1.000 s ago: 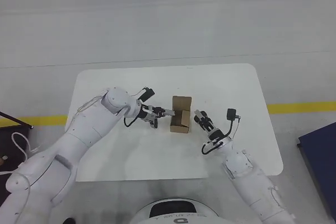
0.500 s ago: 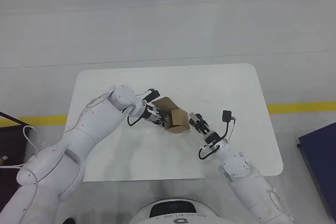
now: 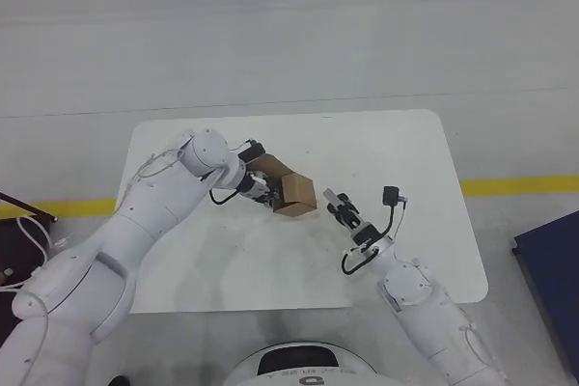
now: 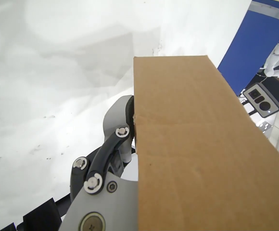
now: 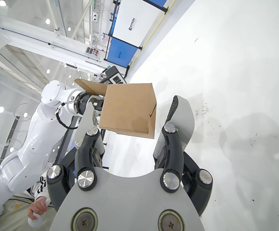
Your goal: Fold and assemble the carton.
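Note:
The brown carton [image 3: 296,192] hangs tilted above the middle of the white table [image 3: 396,145], one flap open toward the left arm. My left gripper [image 3: 268,187] is shut on its wall; in the left wrist view one finger [image 4: 119,119] presses the edge of the carton [image 4: 202,150] and the other is hidden behind the cardboard. My right gripper [image 3: 335,206] stands open just to the right of the carton, not touching it. In the right wrist view the carton [image 5: 129,108] shows beyond the right gripper [image 5: 133,108], whose spread fingertips [image 5: 178,109] hold nothing.
The table's front edge [image 3: 309,307] lies near the robot. On the floor are a yellow line [image 3: 531,182], a blue mat [image 3: 565,280] to the right and a dark stand [image 3: 0,241] to the left.
My left gripper has lifted the carton off the table, tipped it over and drawn it slightly left. My right gripper has moved a little left toward it, still open.

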Tool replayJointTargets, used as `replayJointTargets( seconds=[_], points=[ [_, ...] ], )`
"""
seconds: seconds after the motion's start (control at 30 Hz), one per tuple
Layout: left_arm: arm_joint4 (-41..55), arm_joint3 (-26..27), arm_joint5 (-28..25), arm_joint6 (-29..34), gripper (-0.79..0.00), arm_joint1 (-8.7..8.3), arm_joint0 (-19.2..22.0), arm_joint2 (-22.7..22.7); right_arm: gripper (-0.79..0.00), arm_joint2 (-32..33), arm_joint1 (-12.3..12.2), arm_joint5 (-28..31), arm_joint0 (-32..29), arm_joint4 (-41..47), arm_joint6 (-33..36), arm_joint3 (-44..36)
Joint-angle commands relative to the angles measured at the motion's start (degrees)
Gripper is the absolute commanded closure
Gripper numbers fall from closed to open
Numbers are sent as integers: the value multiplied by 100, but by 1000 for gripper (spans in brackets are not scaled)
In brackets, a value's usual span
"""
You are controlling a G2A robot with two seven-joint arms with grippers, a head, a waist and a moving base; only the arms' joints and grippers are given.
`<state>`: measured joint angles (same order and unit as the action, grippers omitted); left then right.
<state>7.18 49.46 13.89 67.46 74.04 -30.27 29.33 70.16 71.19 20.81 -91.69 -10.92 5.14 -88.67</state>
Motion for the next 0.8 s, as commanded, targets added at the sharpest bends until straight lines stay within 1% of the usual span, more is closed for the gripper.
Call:
replayJointTargets(
  seconds=[0.0, 0.03, 0.07, 0.1, 0.17, 0.2, 0.23, 0.27, 0.3, 0.37, 0.47, 0.53, 0.6, 0.67, 0.73, 0.77],
  points=[
    [-91, 148, 157, 35, 0, -79, -81, 74, -597, -14, 4, -14, 28, -42, 17, 9],
    [-110, 202, 218, 74, -317, -122, -128, 124, -606, -23, 5, -6, 42, -58, 33, 10],
    [-132, 273, 266, 121, -683, -167, -171, 176, -613, -30, 7, -4, 54, -75, 49, 16],
    [-114, 344, 302, 178, -785, -214, -223, 246, -625, -37, 7, 5, 70, -104, 72, 19],
    [-42, 501, 389, 273, -785, -321, -326, 433, -637, -50, 8, 24, 105, -153, 113, 31],
    [-23, 595, 434, 316, -785, -383, -380, 537, -613, -61, 9, 32, 125, -181, 149, 35],
    [2, 697, 488, 372, -785, -451, -437, 658, -548, -68, 9, 38, 148, -210, 180, 39],
    [29, 814, 537, 424, -785, -526, -496, 796, -508, -78, 10, 34, 171, -232, 212, 44],
    [54, 938, 582, 454, -785, -607, -561, 958, -496, -87, 11, 29, 198, -256, 237, 45],
    [139, 1187, 688, 493, -785, -789, -722, 1359, -511, -112, 15, 24, 257, -336, 265, 39],
    [162, 1525, 845, 442, -785, -1093, -1028, 2090, -542, -162, 18, 50, 329, -581, 257, -18],
    [211, 1679, 977, 435, -785, -1283, -1289, 2601, -566, -211, 14, 68, 363, -910, 259, -55],
    [88, 1781, 1038, 364, -785, -1441, -1519, 2997, -591, -258, 12, 101, 386, -1147, 278, -60],
    [85, 1835, 1090, 312, -785, -1537, -1711, 3268, -610, -292, 10, 119, 415, -1310, 312, -43],
    [8, 1885, 1099, 171, -785, -1573, -1819, 3337, -619, -322, 9, 7, 456, -1581, 290, -10],
    [97, 1875, 1111, 129, -785, -1564, -1844, 3337, -646, -348, 12, -81, 474, -1761, 238, 7]
  ],
)
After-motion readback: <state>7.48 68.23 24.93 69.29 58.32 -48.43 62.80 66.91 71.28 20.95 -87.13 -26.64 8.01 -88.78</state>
